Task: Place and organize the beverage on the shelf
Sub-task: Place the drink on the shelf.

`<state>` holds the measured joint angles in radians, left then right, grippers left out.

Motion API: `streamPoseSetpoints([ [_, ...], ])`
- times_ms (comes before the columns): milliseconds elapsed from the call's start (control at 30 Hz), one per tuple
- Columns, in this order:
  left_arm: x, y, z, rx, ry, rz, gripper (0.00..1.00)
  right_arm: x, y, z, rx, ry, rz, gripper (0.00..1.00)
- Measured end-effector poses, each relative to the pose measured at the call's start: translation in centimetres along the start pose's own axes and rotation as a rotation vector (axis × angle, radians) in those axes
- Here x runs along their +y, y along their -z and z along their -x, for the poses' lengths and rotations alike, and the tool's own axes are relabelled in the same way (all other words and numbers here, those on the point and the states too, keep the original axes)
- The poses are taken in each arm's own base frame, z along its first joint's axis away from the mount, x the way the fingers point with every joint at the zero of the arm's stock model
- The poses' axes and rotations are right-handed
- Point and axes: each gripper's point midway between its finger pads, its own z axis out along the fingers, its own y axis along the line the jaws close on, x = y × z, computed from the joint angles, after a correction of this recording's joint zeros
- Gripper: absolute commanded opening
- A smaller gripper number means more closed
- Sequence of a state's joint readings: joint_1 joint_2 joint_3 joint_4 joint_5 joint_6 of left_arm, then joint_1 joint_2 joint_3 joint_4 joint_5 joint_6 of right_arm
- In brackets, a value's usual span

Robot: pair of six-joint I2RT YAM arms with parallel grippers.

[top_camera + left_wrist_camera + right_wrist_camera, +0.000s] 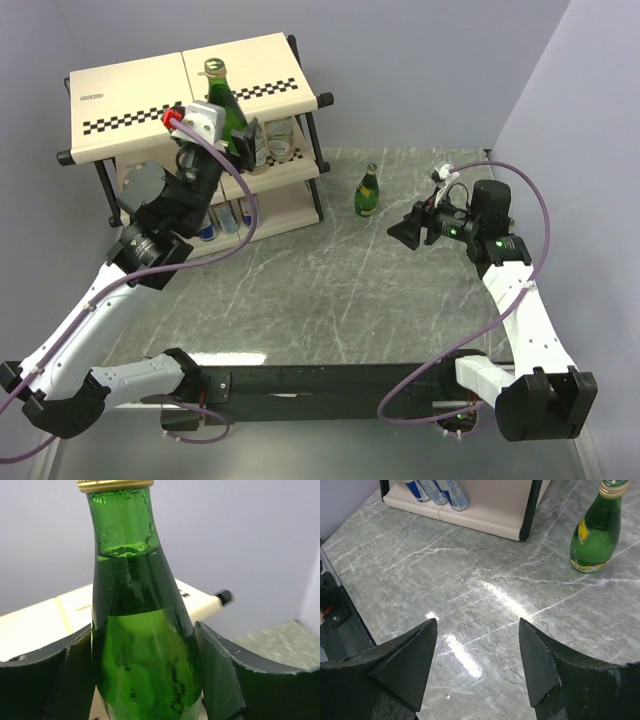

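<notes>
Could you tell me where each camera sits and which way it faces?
Top external: above, behind the arms, looking down on table, shelf, both arms.
Left wrist: on the left arm, faces the gripped bottle, shelf top behind; own fingers flank it.
Right wrist: likewise mounted, angled down at table, standing bottle, cans; own open fingers show.
Shared: top and right wrist show standing bottle.

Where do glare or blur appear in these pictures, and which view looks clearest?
Right wrist view: white glare streaks on the marble table, ahead of the open right gripper. Left wrist view: the green bottle fills the frame, sharp; the shelf behind is soft. Top view: even light, white glare patch at the table's front edge, clearest.
</notes>
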<state>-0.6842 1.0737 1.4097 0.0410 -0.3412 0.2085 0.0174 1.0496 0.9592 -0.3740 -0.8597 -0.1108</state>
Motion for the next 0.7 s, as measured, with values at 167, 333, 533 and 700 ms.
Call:
streamPoseSetpoints([
  [167, 3.0, -0.7, 1.1, -0.022, -0.068, 0.102, 0.0, 0.2, -0.1, -0.1, 0.002, 0.003, 0.019, 0.72],
  [333, 6.0, -1.9, 1.3, -0.019, -0.116, 0.193, 0.0, 0.0, -0.4, -0.5, 0.017, -0.008, 0.031, 0.72],
  [533, 11.1, -3.1, 0.9, -0.006, -0.136, 0.309, 0.0, 0.2, -0.6, -0.7, 0.023, -0.017, 0.052, 0.72],
  [700, 15.6, -3.0, -0.2, 0.018, -0.112, 0.395, 0.0, 0.3, -0.6, -0.8, 0.025, -0.017, 0.061, 0.72],
])
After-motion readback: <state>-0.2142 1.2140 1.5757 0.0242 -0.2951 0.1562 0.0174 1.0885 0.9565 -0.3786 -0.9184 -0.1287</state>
